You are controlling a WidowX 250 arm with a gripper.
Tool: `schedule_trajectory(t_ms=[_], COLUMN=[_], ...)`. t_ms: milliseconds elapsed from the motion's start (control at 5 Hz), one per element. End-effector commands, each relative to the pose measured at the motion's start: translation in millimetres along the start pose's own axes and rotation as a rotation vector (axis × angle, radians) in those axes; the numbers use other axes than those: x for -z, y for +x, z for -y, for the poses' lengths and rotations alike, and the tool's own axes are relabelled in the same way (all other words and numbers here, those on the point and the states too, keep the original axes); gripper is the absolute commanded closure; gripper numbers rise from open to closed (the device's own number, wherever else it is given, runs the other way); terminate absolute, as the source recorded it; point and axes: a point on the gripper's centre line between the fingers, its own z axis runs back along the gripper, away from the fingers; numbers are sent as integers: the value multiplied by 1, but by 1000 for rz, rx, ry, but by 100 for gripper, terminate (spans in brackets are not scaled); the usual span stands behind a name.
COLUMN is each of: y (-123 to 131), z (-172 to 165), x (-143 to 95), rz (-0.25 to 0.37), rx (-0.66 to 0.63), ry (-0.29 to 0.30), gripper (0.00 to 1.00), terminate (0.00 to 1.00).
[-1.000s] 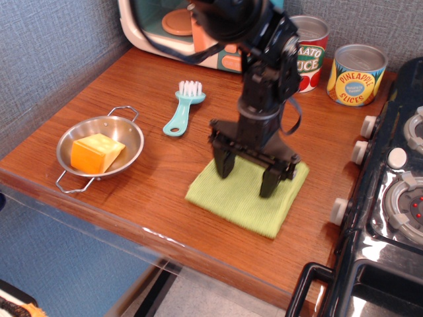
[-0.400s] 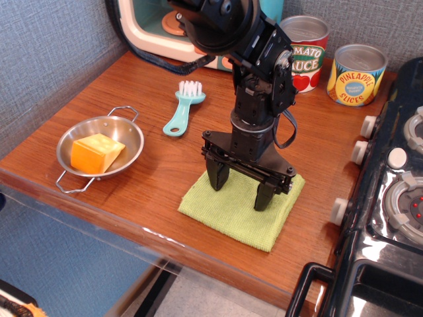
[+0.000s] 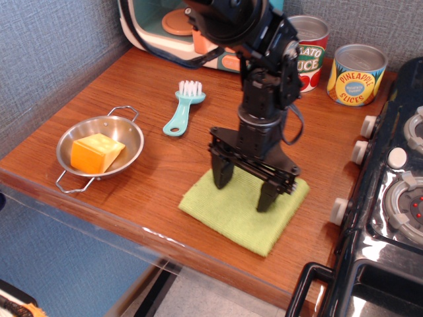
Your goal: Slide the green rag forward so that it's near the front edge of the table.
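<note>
The green rag point(image 3: 231, 212) lies flat on the reddish-brown table point(image 3: 132, 86), close to its front edge, right of centre. My black gripper point(image 3: 243, 189) points straight down over the rag's back half. It is open, its two fingertips spread wide, and it holds nothing. The left fingertip point(image 3: 221, 177) stands at the rag's back edge and the right fingertip point(image 3: 266, 198) over its middle right. I cannot tell whether the tips touch the cloth or hover just above it.
A steel pan point(image 3: 99, 148) with an orange block point(image 3: 96, 152) sits at front left. A teal brush point(image 3: 184, 105) lies behind the rag. Two cans point(image 3: 357, 74) and a toy oven point(image 3: 175, 26) stand at the back. A black toy stove point(image 3: 390, 198) borders the right.
The rag slid a little toward the front edge, then stayed. My gripper moved forward with it, then shifted slightly back and to the right, still open.
</note>
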Motion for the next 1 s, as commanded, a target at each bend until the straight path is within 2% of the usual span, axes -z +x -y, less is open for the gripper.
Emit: schedule_trajectory(t_ms=[0, 200, 400, 600, 800], y=[6, -3, -4, 0, 0], z=[-6, -13, -19, -24, -24], x=[-82, -100, -104, -98, -98], rz=[195, 209, 203, 152, 152], rx=[39, -19, -57, -42, -42], ry=[-6, 9, -7, -36, -36], gripper=[0, 0, 0, 0, 0], terminate=[0, 0, 0, 0, 0])
